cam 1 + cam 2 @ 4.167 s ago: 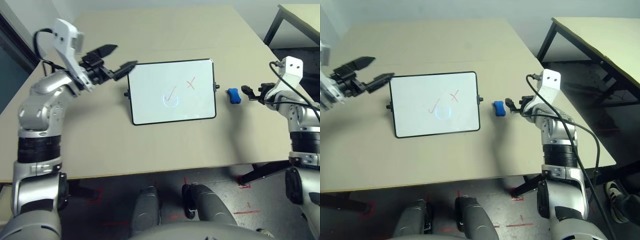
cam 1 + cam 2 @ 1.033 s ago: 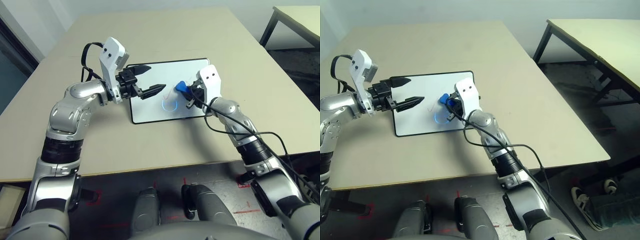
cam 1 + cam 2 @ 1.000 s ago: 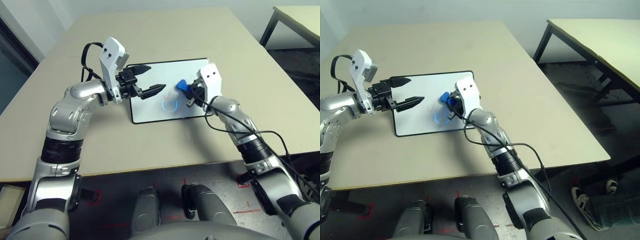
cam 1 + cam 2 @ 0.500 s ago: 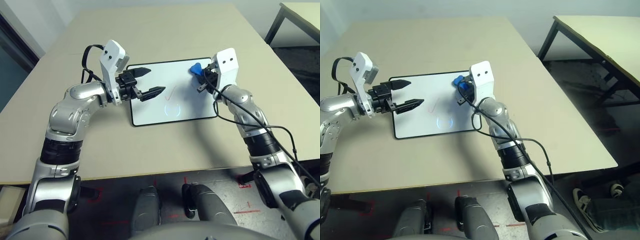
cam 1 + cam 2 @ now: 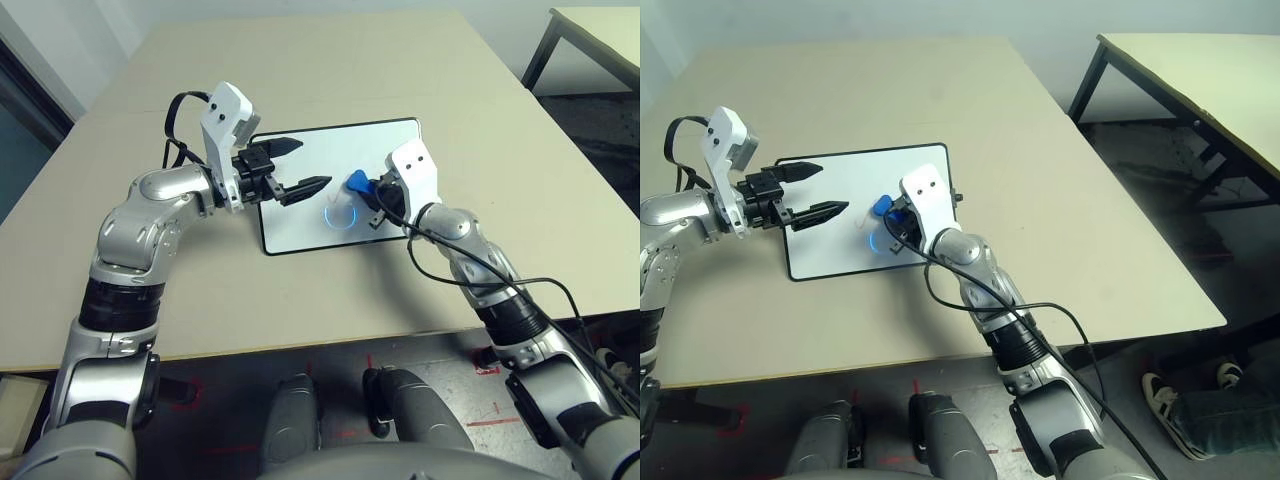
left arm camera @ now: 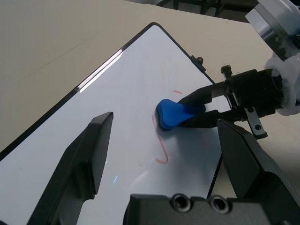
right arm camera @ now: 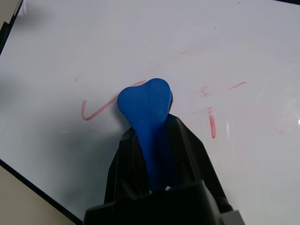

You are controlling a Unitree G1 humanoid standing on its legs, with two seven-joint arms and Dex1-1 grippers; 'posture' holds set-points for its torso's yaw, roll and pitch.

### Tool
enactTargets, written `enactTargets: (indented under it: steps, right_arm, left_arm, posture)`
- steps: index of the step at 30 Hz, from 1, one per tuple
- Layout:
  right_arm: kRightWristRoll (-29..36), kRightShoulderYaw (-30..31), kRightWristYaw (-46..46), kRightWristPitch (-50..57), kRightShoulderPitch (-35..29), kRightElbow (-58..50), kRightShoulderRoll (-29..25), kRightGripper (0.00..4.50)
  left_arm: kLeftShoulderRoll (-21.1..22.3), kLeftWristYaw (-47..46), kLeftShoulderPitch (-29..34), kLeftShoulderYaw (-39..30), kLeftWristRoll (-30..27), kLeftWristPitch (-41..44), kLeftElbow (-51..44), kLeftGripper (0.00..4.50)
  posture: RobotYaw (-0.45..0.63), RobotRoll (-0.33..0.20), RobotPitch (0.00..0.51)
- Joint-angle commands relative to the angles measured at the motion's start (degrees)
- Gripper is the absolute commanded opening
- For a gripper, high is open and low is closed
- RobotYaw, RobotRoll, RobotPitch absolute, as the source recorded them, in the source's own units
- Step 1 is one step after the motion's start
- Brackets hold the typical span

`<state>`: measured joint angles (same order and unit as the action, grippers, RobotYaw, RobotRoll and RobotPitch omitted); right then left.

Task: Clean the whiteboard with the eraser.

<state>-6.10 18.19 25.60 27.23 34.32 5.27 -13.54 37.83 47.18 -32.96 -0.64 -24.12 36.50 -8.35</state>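
The table (image 5: 330, 300) was tan, its near part bare. The board (image 5: 300, 225) lay flat on it, a little past the middle, long side running left to right, with its black frame and a small knob on the left short side. A round glare spot sat near the board's near-middle.

The right gripper (image 7: 152, 140) reached in from the near right over the board's right half, its two fingers pressed together on the eraser (image 7: 146, 105). The blue block stuck out past the fingertips, its rounded end over the white surface near the board's middle; whether it touched the surface could not be told. In the right wrist view a red hooked stroke (image 7: 96, 108) ran out from under the eraser's end, and faint red smears and one short red dash (image 7: 212, 124) lay on the board beside the fingers.

The left gripper (image 5: 297, 165) hovered above the board's left half, pointing toward the right arm, fingers spread wide and holding nothing. In the left wrist view the eraser (image 6: 176, 113) and the right gripper's fingers (image 6: 206, 101) showed between its two fingers, well ahead of them, with the red stroke (image 6: 161, 145) just near of the eraser.

Beyond the board the table ran on bare to its far edge. A second table (image 5: 1200, 70) stood apart at the far right.
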Motion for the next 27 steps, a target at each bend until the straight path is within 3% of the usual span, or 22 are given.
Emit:
enactTargets:
  steps: [1, 8, 27]
  right_arm:
    - [-1.0, -4.9, -4.5, 1.7, 0.8, 4.7, -0.9, 0.80]
    - [-0.8, -7.9, -7.2, 1.3, 0.7, 4.1, -0.9, 0.80]
    - [-0.3, -1.1, 1.6, 12.9, -8.3, 1.0, -2.3, 0.80]
  left_arm:
    - [0.6, 0.6, 0.6, 0.6, 0.5, 0.0, -0.1, 4.50]
    - [0.6, 1.2, 0.4, 0.7, 0.6, -0.2, 0.2, 4.50]
    - [1.0, 1.9, 0.1, 0.9, 0.8, 0.0, 0.3, 4.50]
  posture:
    - [0.07, 0.000, 0.120]
    - [0.07, 0.000, 0.121]
    - [0.07, 0.000, 0.126]
